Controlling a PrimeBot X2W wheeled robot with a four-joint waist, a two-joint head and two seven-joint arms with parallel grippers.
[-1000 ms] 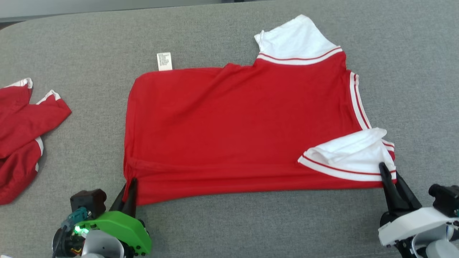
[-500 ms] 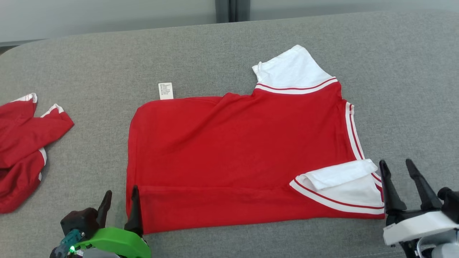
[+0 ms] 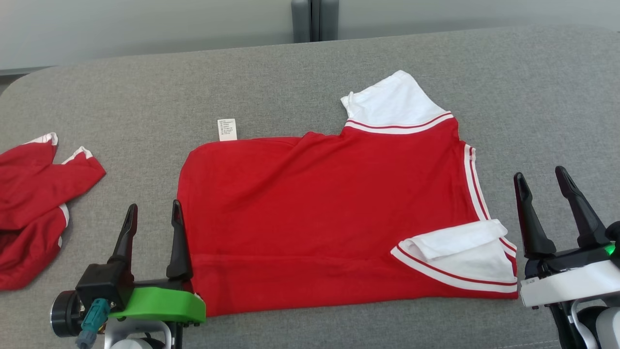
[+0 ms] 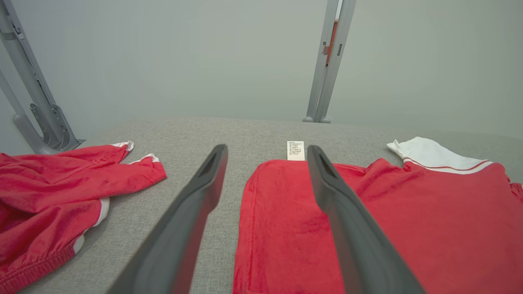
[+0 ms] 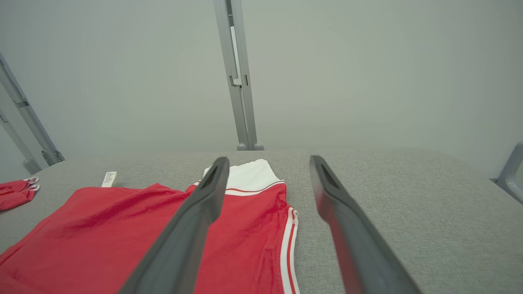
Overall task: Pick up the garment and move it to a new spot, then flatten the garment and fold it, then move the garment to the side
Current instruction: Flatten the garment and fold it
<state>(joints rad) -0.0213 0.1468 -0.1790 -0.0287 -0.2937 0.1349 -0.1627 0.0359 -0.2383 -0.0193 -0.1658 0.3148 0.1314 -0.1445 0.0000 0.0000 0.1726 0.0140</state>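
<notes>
The garment (image 3: 329,218) is a red shirt with white sleeves, lying flat on the grey table (image 3: 145,97), its white care label (image 3: 227,129) poking out at the far edge. One white sleeve (image 3: 460,261) is folded over its near right corner. My left gripper (image 3: 152,213) stands open at the garment's near left edge, empty, raised off the cloth. My right gripper (image 3: 540,177) stands open just right of the garment, empty. The left wrist view shows the garment (image 4: 408,228) under the right-hand finger (image 4: 347,220). The right wrist view shows the garment (image 5: 122,232) to the left.
A second red garment (image 3: 34,203) with white trim lies crumpled at the table's left edge, seen too in the left wrist view as a red garment (image 4: 53,196). Grey frame posts (image 5: 239,77) stand behind the table's far edge.
Both grippers have let go of the garment's near corners, opened and risen off the cloth. The head camera has tilted, so the whole scene sits lower in view.
</notes>
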